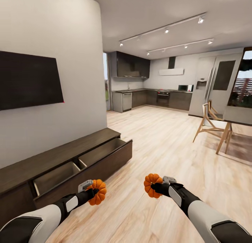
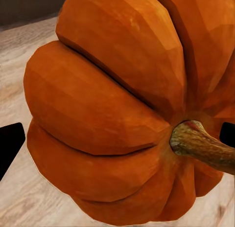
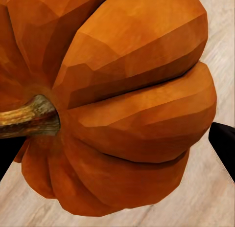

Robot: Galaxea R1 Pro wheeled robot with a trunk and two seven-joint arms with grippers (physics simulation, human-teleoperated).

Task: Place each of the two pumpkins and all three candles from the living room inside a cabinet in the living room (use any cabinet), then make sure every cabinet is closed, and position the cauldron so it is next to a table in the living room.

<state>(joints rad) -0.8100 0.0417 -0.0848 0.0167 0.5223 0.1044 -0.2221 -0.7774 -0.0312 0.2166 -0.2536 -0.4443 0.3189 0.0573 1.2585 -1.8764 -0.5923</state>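
**A pumpkin in each gripper, drawers open**

The left gripper is clamped on one pumpkin, the right gripper on the other pumpkin, both held above the wooden floor. Just beside the left one, the cabinet along the wall has two drawers pulled out.

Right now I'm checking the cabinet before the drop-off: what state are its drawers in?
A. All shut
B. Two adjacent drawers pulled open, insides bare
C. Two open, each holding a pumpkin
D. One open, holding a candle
B: the cabinet has two drawers pulled out with bare pale insides, while each pumpkin sits in a tool.
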